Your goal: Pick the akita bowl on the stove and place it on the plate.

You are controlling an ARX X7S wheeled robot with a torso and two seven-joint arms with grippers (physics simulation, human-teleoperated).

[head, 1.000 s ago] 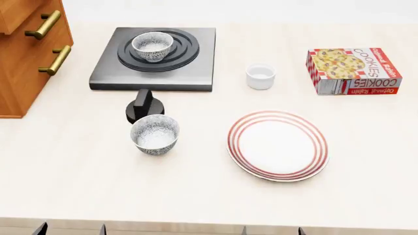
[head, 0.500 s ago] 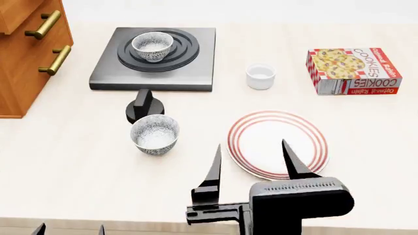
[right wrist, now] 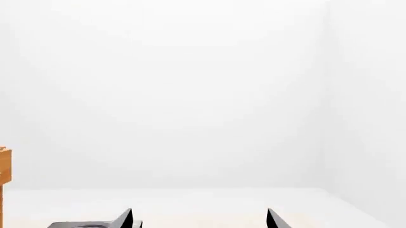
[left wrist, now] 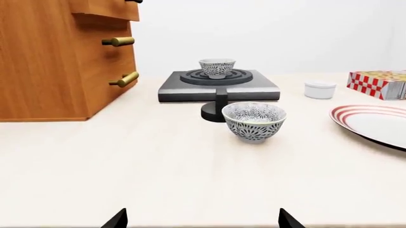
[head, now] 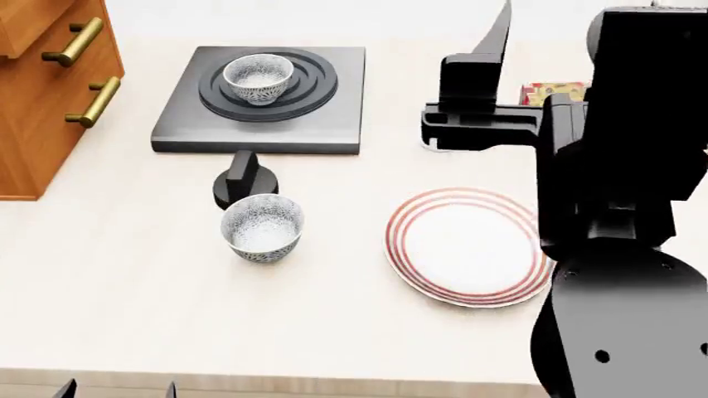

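Speckled black-and-white akita bowl (head: 258,79) sat on the dark grey square stove (head: 262,100), 11 o'clock on the bench. Right tool (head: 550,62) had risen high above the near edge, prongs apart, empty; approach underway. Left tool (left wrist: 201,219) apart, idle.

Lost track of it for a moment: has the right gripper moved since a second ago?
Yes. The right gripper has risen high up, still on the table's near side, open.
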